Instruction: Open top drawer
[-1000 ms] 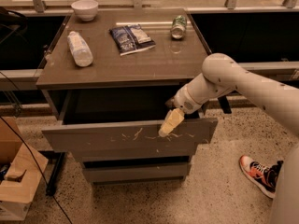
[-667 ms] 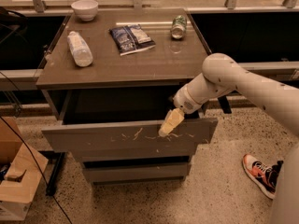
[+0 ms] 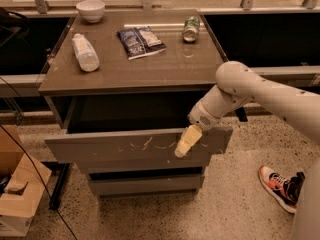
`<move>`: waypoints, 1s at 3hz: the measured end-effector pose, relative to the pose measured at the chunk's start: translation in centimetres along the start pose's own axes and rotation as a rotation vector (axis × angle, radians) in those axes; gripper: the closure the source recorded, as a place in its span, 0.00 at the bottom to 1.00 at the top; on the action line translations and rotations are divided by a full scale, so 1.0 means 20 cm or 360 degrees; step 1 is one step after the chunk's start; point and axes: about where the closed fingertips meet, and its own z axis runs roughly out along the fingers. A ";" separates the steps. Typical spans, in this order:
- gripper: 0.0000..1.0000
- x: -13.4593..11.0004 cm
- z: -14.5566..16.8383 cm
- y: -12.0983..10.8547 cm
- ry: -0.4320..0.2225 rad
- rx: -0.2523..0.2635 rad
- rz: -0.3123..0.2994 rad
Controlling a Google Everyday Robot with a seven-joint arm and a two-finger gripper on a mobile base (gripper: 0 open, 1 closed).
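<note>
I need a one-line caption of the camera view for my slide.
Robot's pincer at the front of the partly open top drawer; bowl, bottle, packet and can lie on the cabinet top.

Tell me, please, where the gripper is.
In the camera view, the gripper is at the open top drawer front, right of centre, beside the scratches.

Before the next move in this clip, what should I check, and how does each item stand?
1. Top drawer pulled out: ok, a dark gap shows behind its front.
2. Gripper at the drawer's front, right of middle: ok.
3. Inside of the drawer: cannot tell, too dark.
4. Bottle, bag, can and bowl on the cabinet top, away from its front edge: ok.
5. Shoe on the floor, right of the drawer's path: ok.
</note>
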 end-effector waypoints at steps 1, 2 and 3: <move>0.14 0.10 -0.01 0.12 0.0108 -0.0059 0.0064; 0.38 0.10 -0.01 0.12 0.0108 -0.0059 0.0064; 0.34 0.14 -0.01 0.21 0.0152 -0.0114 0.0076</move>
